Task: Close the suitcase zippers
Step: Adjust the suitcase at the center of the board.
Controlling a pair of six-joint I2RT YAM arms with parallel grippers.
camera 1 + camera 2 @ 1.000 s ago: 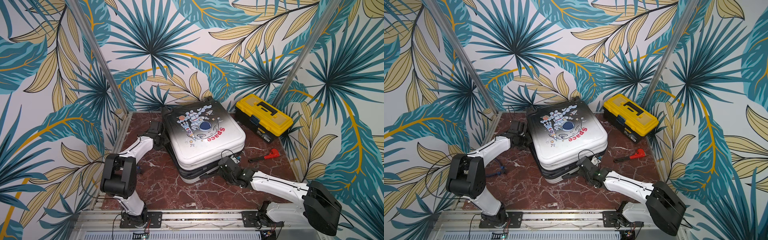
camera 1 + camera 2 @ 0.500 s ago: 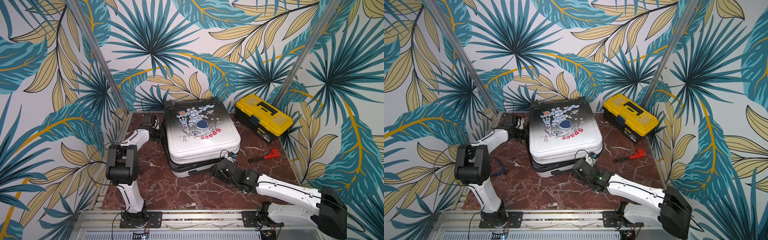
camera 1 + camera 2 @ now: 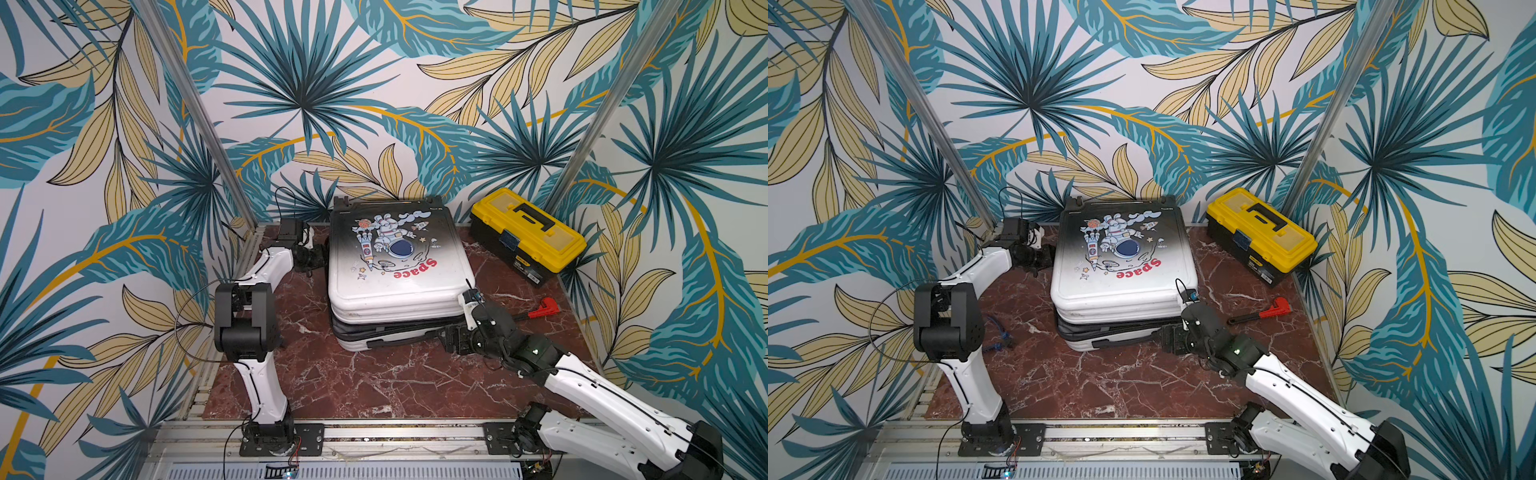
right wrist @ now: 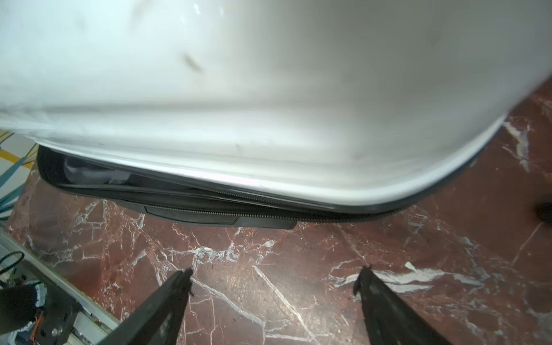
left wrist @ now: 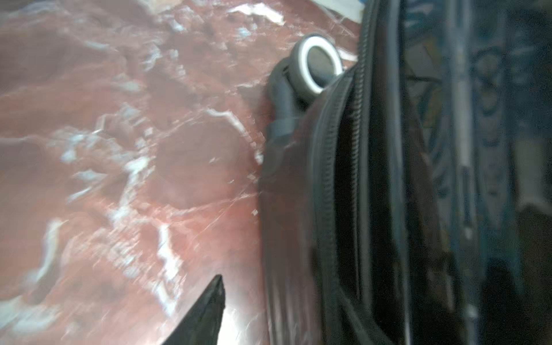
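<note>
the suitcase (image 3: pixel 390 266) lies flat on the red marble tabletop (image 3: pixel 374 386), astronaut print up and wheeled end toward the back wall. the yellow toolbox (image 3: pixel 525 232) and a red-handled tool (image 3: pixel 540 305) sit well apart on the robot's right. the zipper track (image 4: pixel 268 215) along the near edge is not closed: a dark gap runs between the white upper shell and the lower half, wider toward one end. the side seam by the wheel (image 5: pixel 319 67) gapes too.

the right gripper (image 4: pixel 275 270) is spread wide and empty, low over the marble just in front of the near seam. the left gripper (image 3: pixel 311 257) sits just beside the suitcase's left side. both fingertips show in its blurred wrist view, parted, the right one dark against the suitcase's side.

risks, as i judge them:
- no pull shows in any view, so a pinch could land on bare tape or lining instead.
- neither arm braces the shell, so a tug along the track could slide or swivel the case on the smooth marble.
- the halves sit offset, and dragging a slider over mismatched teeth could jam it or snag fabric.
- the right fingers ride so low they could scrape the tabletop.
</note>
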